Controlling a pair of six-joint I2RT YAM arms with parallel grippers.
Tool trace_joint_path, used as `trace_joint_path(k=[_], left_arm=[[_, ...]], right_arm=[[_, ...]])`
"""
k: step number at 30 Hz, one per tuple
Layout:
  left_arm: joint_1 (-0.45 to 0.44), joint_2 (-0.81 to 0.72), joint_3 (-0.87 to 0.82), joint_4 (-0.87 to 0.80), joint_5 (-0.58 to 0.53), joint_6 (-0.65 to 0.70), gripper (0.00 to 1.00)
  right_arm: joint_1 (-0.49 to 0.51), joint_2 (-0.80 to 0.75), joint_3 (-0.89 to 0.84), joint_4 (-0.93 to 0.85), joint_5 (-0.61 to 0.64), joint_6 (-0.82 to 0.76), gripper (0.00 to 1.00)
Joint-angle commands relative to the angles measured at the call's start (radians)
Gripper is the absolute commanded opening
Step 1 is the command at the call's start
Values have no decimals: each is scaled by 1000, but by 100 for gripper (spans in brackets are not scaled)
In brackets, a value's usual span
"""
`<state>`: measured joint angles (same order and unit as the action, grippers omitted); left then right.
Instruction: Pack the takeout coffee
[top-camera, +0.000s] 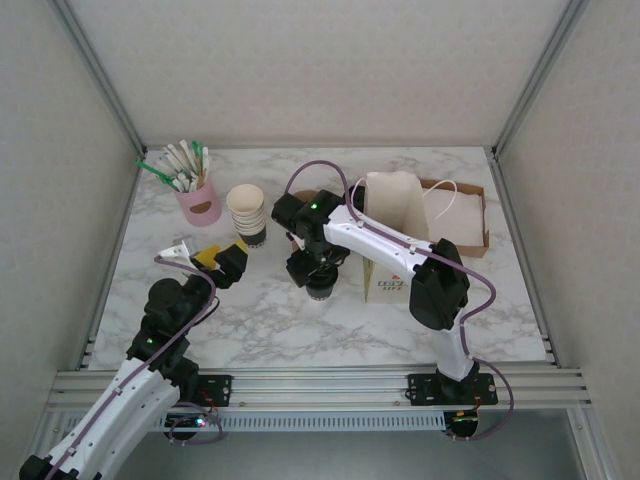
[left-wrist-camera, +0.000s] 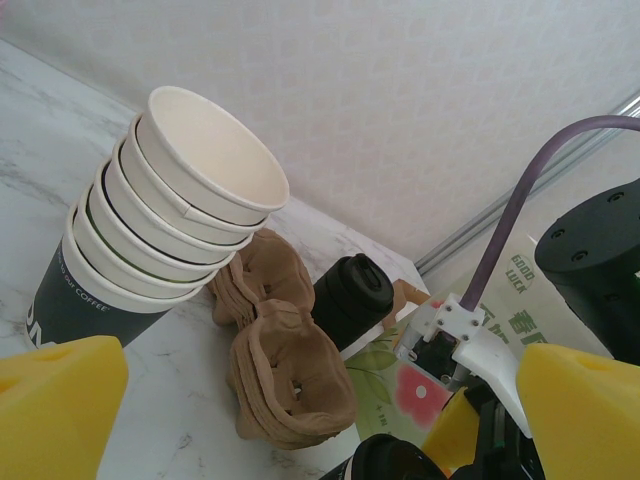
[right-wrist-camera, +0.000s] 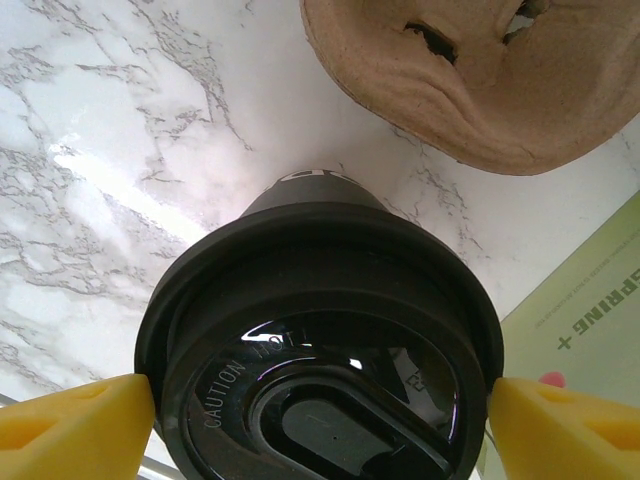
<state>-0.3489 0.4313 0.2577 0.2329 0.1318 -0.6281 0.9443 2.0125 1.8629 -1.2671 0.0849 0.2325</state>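
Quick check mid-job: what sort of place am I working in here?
Most likely a mock coffee-shop counter set up inside a walled test booth: a marble-look table with a stack of paper cups, pulp cup carriers, a paper bag and a lidded takeout coffee.

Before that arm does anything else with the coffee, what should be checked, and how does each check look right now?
1. The right tool straddles the takeout coffee, one finger each side of the lid: ok.
2. Grip firm enough to lift: cannot tell.
3. Lid seated on the cup: ok.
4. The left tool is open and apart from the coffee: ok.
5. The paper bag is upright, mouth open: ok.
6. The pulp cup carrier lies close beside the coffee; clearance when lifting: cannot tell.
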Motion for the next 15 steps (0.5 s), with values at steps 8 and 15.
trace_joint_path(k=[8, 15], left_arm=[[11, -13, -11, 6, 3, 18, 100], [12, -11, -11, 7, 4, 18, 100]], right_arm=[[-19, -19, 5, 15, 6, 18, 89], [-19, -18, 1, 19, -4, 16, 86]])
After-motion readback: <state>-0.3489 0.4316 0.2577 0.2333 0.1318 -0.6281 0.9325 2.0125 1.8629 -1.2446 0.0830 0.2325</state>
